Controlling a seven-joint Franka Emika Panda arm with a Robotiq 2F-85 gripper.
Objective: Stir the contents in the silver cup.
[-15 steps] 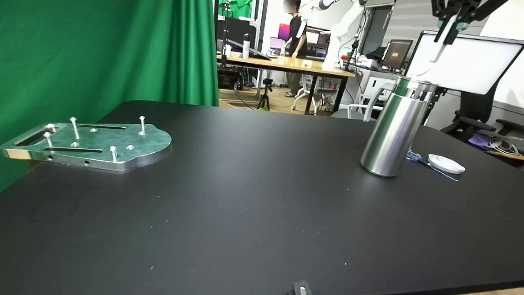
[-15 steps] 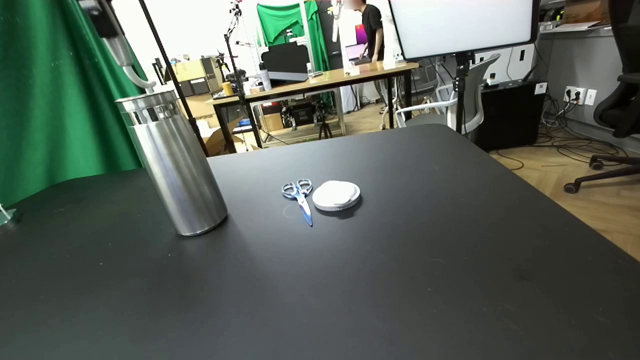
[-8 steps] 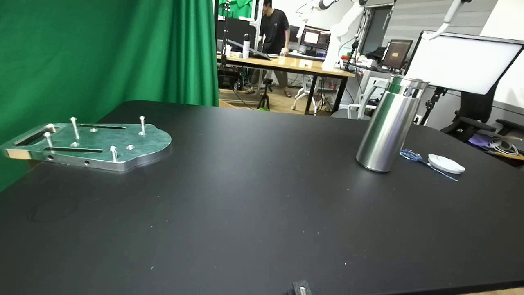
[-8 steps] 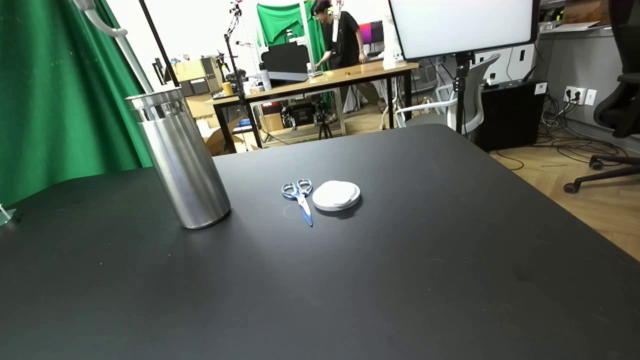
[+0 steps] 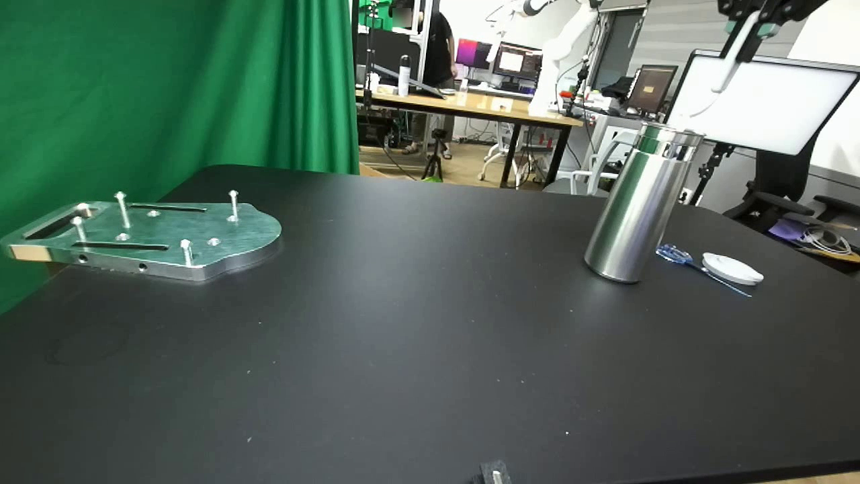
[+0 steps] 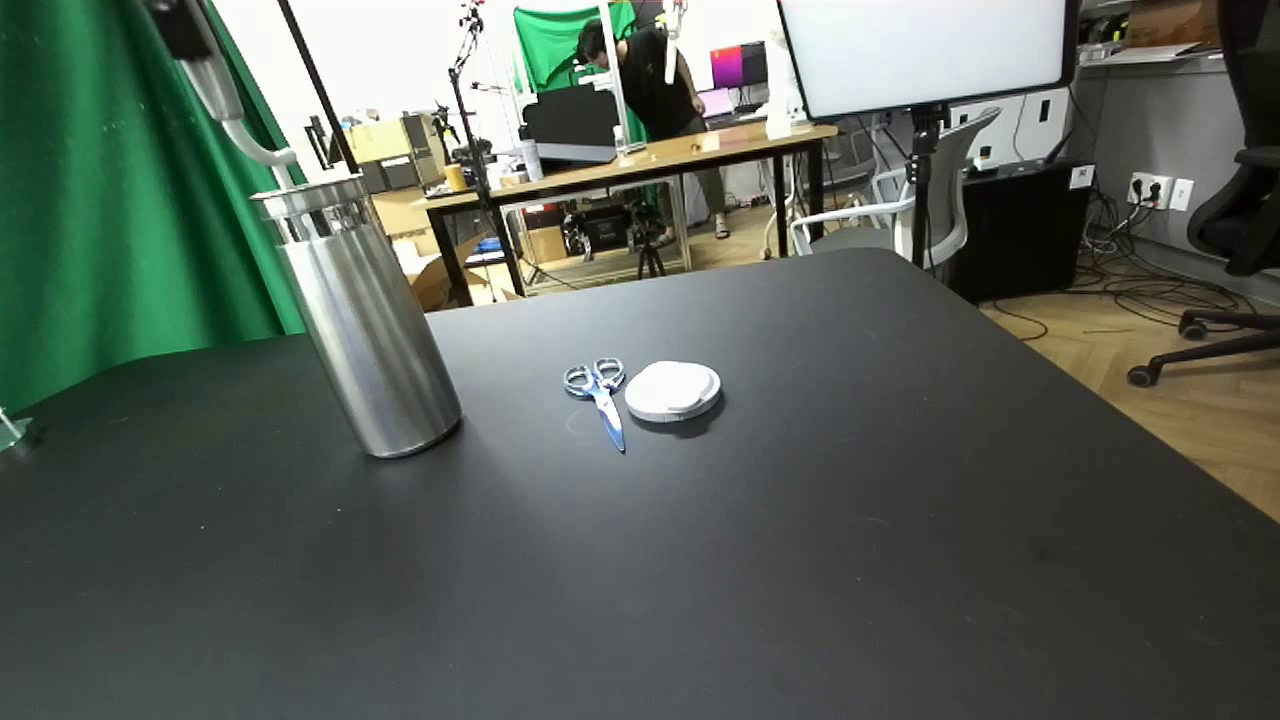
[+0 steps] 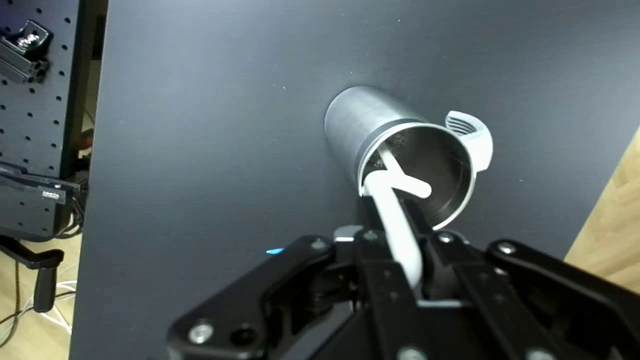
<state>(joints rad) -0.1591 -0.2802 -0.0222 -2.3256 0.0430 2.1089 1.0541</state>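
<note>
Your gripper (image 7: 391,204) hangs above the silver cup (image 6: 365,330), fingers clamped on a white rod (image 7: 398,230) | rod's lower end inside the cup | cup upright on the black table (image 6: 700,560) | scissors (image 6: 604,396) near the cup

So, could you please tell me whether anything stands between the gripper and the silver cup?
Nothing visible blocks the way: only the white stirrer held in the gripper spans the gap, reaching into the open-topped silver cup.

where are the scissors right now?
In an exterior view, the scissors lie on the black table near mid-picture, just left of the white round object; the silver cup stands farther left.
</note>
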